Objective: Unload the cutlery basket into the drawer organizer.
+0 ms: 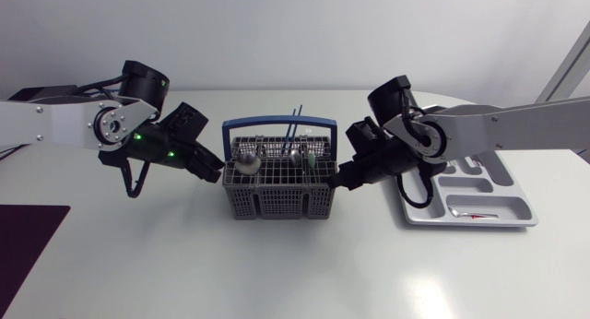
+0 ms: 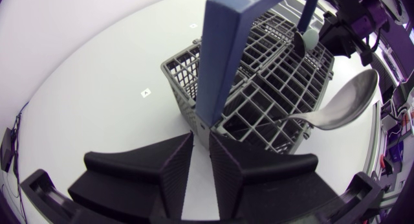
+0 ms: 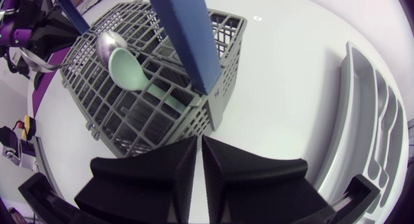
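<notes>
Basket (image 1: 277,199) stands on the table between my two grippers, blue handle (image 1: 267,125) arched over it and cutlery upright inside. My left gripper (image 1: 214,169) sits just beside one end wall and my right gripper (image 1: 341,179) just beside the other, both low and pointing inward at the mesh.

From my left wrist, the fingers (image 2: 155,169) are parted by only a thin slit and hold nothing. The foot of the handle is straight ahead of the tips, with a big spoon (image 2: 343,107) beyond it and off to one side, bowl up and shaft leaning down into the cells. From my right wrist, the fingers (image 3: 162,166) look pressed together and empty. The basket corner is just ahead of them, and a green spoon (image 3: 129,68) stands a few cells further in, bowl up. Two thin dark sticks (image 1: 295,125) rise near the middle; they may be chopsticks, but I cannot tell.

Every piece has its long axis roughly vertical, so I judge that a grasp must come from above rather than from the side, where both grippers now are. The organizer (image 1: 502,176) lies behind my right gripper, well away from my left, so my right arm is the nearer for carrying. It holds a few pieces, silver and red. Unloading looks barely begun.
</notes>
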